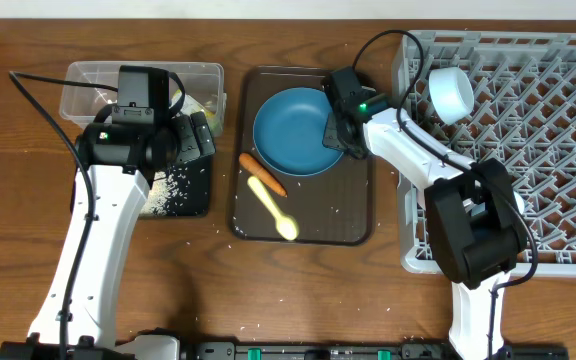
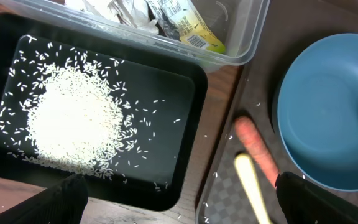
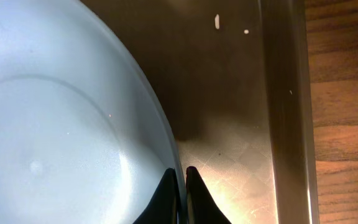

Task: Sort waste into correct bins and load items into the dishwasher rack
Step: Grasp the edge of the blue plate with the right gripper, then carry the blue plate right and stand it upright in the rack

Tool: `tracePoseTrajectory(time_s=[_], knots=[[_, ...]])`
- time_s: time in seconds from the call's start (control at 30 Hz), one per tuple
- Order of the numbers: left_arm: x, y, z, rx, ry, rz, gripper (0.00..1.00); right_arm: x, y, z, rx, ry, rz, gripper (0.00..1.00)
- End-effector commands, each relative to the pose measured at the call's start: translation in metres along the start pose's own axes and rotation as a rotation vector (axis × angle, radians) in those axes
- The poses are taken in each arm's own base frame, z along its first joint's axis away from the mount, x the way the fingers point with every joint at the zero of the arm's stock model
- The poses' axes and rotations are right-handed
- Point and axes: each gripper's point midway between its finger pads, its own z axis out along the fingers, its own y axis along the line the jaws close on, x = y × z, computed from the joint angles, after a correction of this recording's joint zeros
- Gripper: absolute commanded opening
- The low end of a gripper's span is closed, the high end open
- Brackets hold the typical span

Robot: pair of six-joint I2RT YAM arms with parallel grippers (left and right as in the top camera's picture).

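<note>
The dark blue plate (image 1: 293, 130) lies on the brown serving tray (image 1: 353, 215). My right gripper (image 1: 336, 125) is shut on the plate's right rim, one finger on each side of it (image 3: 182, 183). The orange carrot (image 1: 262, 173) lies on the serving tray left of the plate, and also shows in the left wrist view (image 2: 257, 149). My left gripper (image 2: 185, 205) is open and empty above the far right part of the black tray (image 2: 194, 93), which holds a pile of rice (image 2: 73, 118). The clear tub (image 1: 88, 75) holds crumpled paper (image 2: 126, 9) and the yellow-green packet (image 2: 191, 25). The white bowl (image 1: 451, 92) stands in the grey rack (image 1: 548, 150). The cups are out of view.
A pale yellow spoon (image 1: 273, 208) lies on the serving tray below the carrot. Loose rice grains are scattered on that tray and on the wood between the trays. The rack's left wall stands close to the serving tray's right edge.
</note>
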Motion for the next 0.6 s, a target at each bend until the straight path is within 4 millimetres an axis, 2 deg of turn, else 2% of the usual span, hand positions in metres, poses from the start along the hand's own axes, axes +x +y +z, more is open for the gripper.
tracePoseTrajectory(time_s=[0.0,0.17,0.3,0.4,0.5,0.57], knots=[[-0.002,0.003,0.0,-0.014,-0.004,-0.003,0.99,-0.002,-0.011,0.004,0.04,-0.008,0.009,0.01],[-0.002,0.003,0.0,-0.014,-0.004,-0.003,0.99,-0.009,-0.011,0.004,0.031,-0.026,0.019,0.01],[-0.002,0.003,0.0,-0.014,-0.004,-0.003,0.99,-0.028,-0.009,-0.005,-0.01,-0.068,-0.023,0.01],[-0.002,0.003,0.0,-0.014,-0.004,-0.003,0.99,-0.058,-0.004,-0.038,-0.052,-0.151,-0.09,0.01],[-0.002,0.003,0.0,-0.014,-0.004,-0.003,0.99,-0.095,0.0,-0.09,-0.099,-0.273,-0.154,0.01],[-0.002,0.003,0.0,-0.014,-0.004,-0.003,0.99,-0.119,-0.004,-0.132,-0.109,-0.368,-0.19,0.01]])
